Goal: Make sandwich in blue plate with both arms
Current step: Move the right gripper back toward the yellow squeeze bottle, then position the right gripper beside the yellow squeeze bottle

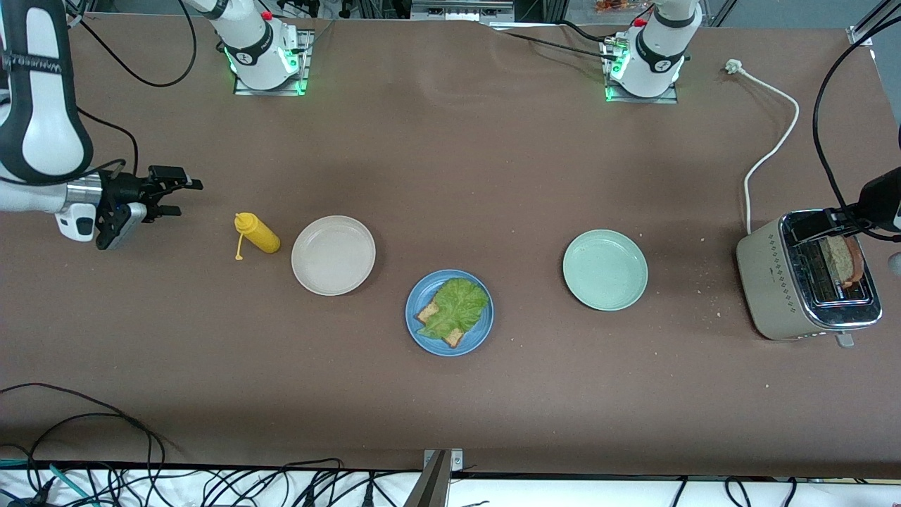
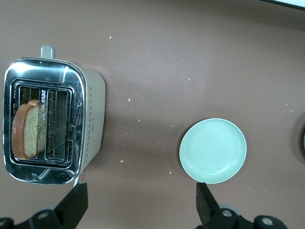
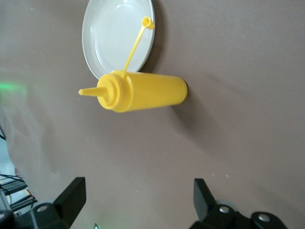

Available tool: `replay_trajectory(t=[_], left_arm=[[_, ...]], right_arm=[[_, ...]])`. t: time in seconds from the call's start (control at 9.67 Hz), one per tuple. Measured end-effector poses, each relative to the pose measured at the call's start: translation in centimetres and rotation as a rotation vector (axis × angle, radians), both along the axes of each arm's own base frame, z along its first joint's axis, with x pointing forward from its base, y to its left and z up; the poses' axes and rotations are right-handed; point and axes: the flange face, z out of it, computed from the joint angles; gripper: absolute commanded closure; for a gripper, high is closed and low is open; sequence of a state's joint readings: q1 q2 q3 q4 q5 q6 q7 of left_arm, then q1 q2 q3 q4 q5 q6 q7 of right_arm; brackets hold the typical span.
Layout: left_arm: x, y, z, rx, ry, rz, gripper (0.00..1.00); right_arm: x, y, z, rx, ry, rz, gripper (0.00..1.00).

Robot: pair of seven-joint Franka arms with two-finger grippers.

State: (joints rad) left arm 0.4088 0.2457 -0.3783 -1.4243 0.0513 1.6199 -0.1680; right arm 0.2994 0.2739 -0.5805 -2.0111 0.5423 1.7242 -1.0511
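My left tool (image 2: 138, 210) hangs over the worktop (image 1: 450, 169) at the left arm's end, fingers spread wide with nothing between them, the toaster (image 1: 802, 282) below. 1 slice of bread (image 2: 27, 130) stands tilted in a slot, brown and speckled with a darker crust. The risk as I see it: the slot is narrow and the chrome top is slick, so a finger could catch the rim, or a soft slice could crumble or tear if pinched hard. Crumbs already dot the worktop here.

My right tool (image 1: 165, 193) waits over the right arm's end, fingers apart and empty, near the yellow squeeze bottle (image 1: 257, 233), a smooth plastic cylinder lying on its side with its cap dangling.

The blue plate (image 1: 449, 345) sits nearest the front camera, between the beige plate (image 1: 333, 255) and the pale green plate (image 1: 605, 270). On it lies 1 slice (image 1: 427, 312) under a ruffled lettuce leaf (image 1: 457, 303). The sandwich lacks its top. That leaf looks light and could slide off if the next slice lands crooked.
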Motion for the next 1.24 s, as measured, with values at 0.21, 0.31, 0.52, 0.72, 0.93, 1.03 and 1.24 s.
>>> replay_trajectory(t=[0.21,0.31,0.52,0.72,0.93,1.03,1.24], left_arm=[[0.0,0.0,0.0,0.0,0.0,0.001,0.0],[0.0,0.1,0.0,0.0,0.0,0.001,0.0],[0.0,0.1,0.0,0.0,0.0,0.001,0.0],[0.0,0.1,0.0,0.0,0.0,0.002,0.0],[0.0,0.4,0.0,0.001,0.003,0.007,0.0],[-0.1,0.6,-0.1,0.002,0.003,0.009,0.0],[-0.1,0.6,-0.1,0.002,0.006,0.009,0.0]], right_arm=[[0.0,-0.3,-3.1,0.156,0.002,-0.025,0.0],[-0.1,-0.4,-4.7,0.242,0.003,-0.024,0.0],[0.1,-1.0,-7.7,0.395,-0.005,-0.015,0.0],[0.3,-1.7,-10.0,0.438,-0.009,0.007,0.0],[0.4,-1.8,-11.0,0.448,-0.019,0.014,0.0],[0.7,-1.8,-11.0,0.446,-0.023,0.015,0.0],[0.8,-1.9,-11.0,0.444,-0.023,0.014,0.0]])
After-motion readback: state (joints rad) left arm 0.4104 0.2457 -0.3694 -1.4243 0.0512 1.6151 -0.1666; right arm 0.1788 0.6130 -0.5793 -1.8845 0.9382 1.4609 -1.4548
